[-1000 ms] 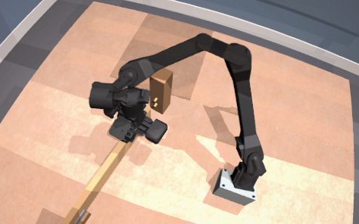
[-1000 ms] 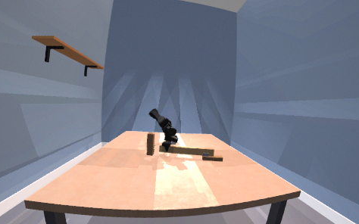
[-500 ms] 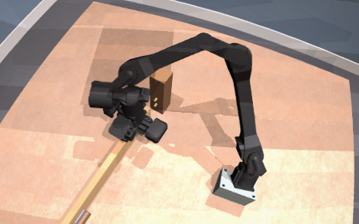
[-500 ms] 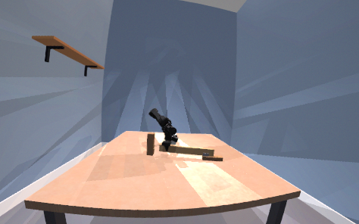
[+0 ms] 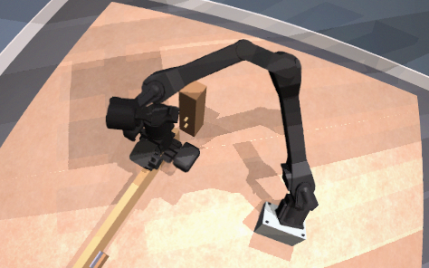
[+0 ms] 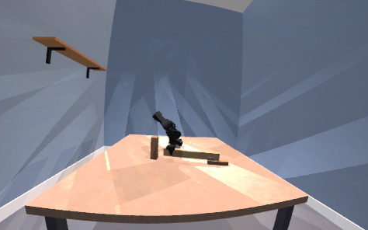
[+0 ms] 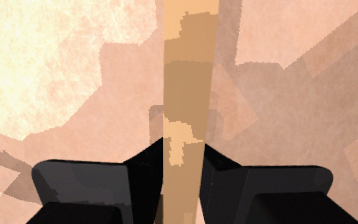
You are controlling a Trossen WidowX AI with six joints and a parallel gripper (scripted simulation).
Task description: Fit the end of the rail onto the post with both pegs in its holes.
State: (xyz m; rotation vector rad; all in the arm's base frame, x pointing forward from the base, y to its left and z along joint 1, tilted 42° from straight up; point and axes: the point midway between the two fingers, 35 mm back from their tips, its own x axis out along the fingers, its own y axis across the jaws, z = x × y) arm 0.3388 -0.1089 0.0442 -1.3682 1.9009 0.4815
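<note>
The wooden rail (image 5: 117,215) (image 6: 197,155) (image 7: 189,90) runs between the low footboard block (image 6: 220,163) and the post. Its far end is at the bracket (image 5: 97,259) (image 6: 211,158). My gripper (image 5: 161,158) (image 6: 170,150) (image 7: 179,140) is shut on the rail close to its near end, one finger on each side. The near end is raised off the table. The upright post (image 5: 192,110) (image 6: 154,148) stands just beyond it, with a small gap showing in the exterior view. Two pegs (image 5: 185,121) show on the post's face, outside the rail. The rail's holes are hidden.
The arm (image 5: 293,109) arches over from its white base (image 5: 275,231), passing above and beside the post. The table's edge (image 6: 166,218) shows at the front. A wall shelf (image 6: 73,53) is far off at the left.
</note>
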